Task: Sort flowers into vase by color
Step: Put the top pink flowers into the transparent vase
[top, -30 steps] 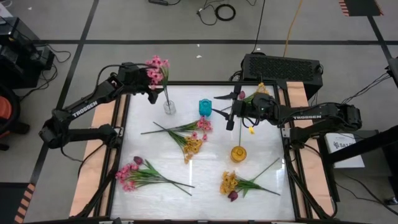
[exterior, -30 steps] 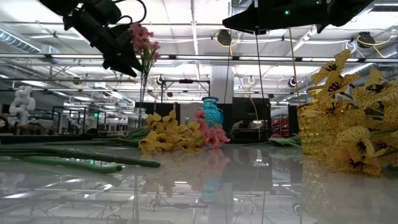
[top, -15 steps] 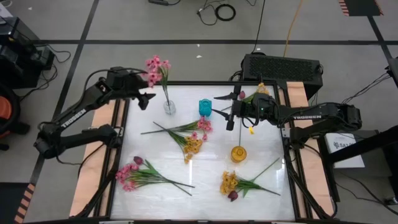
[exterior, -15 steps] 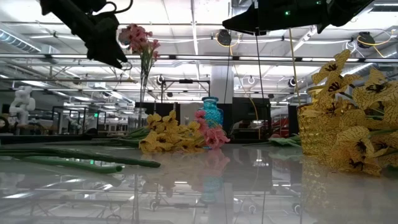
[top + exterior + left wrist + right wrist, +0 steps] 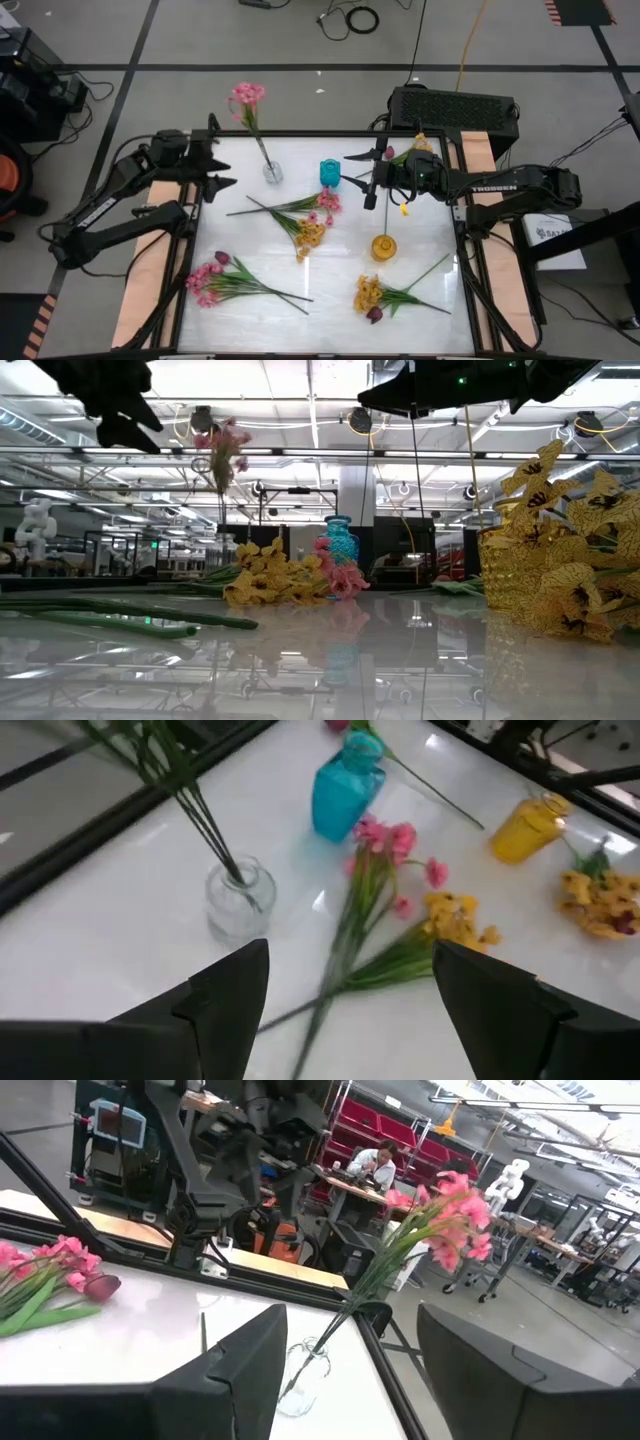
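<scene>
Your left claw (image 5: 213, 165) hangs spread and empty at the table's (image 5: 420, 305) left edge. The nearest loose spray (image 5: 285, 205) lies toward four o'clock, stem running nine to three. Right claw (image 5: 362, 175), spread, waits by the blue vase (image 5: 330, 172). Count three vases and at least five loose sprays; one pink spray (image 5: 248, 100) already stands in the clear vase (image 5: 272, 172).

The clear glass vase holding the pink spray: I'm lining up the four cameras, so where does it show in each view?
High view: clear vase, far side of the table, left of the blue vase.
Low view: mostly hidden; only its pink spray shows, upper left.
Left wrist view: vase left of centre, beside the blue vase.
Right wrist view: vase low at centre.
Shared landmark: the pink spray standing in it.
</scene>
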